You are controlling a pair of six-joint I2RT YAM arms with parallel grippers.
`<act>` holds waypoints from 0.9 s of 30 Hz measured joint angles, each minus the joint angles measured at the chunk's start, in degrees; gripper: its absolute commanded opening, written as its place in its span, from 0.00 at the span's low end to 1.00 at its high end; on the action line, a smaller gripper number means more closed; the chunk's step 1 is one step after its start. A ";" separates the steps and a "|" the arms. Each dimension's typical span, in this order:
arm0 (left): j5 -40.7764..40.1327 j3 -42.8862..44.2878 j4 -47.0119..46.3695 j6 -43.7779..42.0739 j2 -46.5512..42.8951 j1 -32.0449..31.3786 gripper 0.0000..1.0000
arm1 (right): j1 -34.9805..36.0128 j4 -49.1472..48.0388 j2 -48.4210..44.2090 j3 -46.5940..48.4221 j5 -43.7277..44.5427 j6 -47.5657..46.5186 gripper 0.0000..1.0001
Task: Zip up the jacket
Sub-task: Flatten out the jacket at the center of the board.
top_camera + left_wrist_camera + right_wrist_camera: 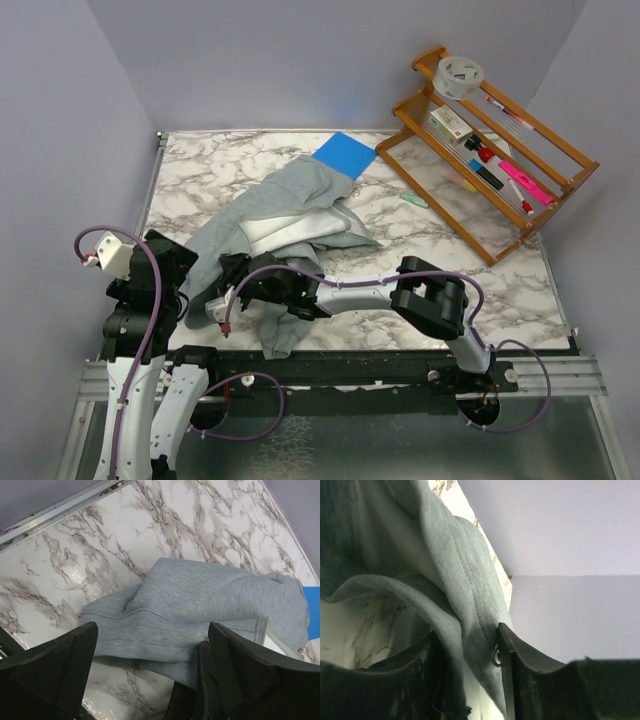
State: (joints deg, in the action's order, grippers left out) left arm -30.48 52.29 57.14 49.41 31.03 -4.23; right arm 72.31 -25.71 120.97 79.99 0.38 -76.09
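Note:
The light grey jacket [290,205] lies crumpled on the left-middle of the marble table, its white lining showing. My right gripper [225,295] reaches across to the jacket's near-left edge and is closing on a fold of the jacket [455,580]; a small metal ring [496,656] sits against the right finger. My left gripper [180,272] is open and empty just left of the jacket. In the left wrist view the gripper [152,645] hovers over the jacket's hem [200,605], and the pale zipper [265,632] shows at the right.
A flat blue pad [342,157] lies partly under the jacket's far end. A wooden rack [540,160] with a tape roll [459,75] and markers stands at the back right. A small green item [415,200] lies in front of it.

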 measured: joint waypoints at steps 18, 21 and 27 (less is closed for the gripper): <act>-6.45 10.43 0.74 -4.39 0.68 -0.66 0.99 | -4.57 3.19 -0.87 10.14 -1.88 24.57 0.00; -9.03 13.77 0.70 -5.27 0.85 -1.16 0.99 | -7.61 4.42 -1.03 18.29 -0.98 32.37 0.01; -14.14 21.14 0.02 -6.36 0.17 -2.86 0.99 | -12.92 7.78 -1.84 31.08 6.25 41.77 0.01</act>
State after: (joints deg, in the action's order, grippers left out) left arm -44.62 73.43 57.17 43.05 31.20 -7.09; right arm 59.40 -17.93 119.13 111.07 6.63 -34.33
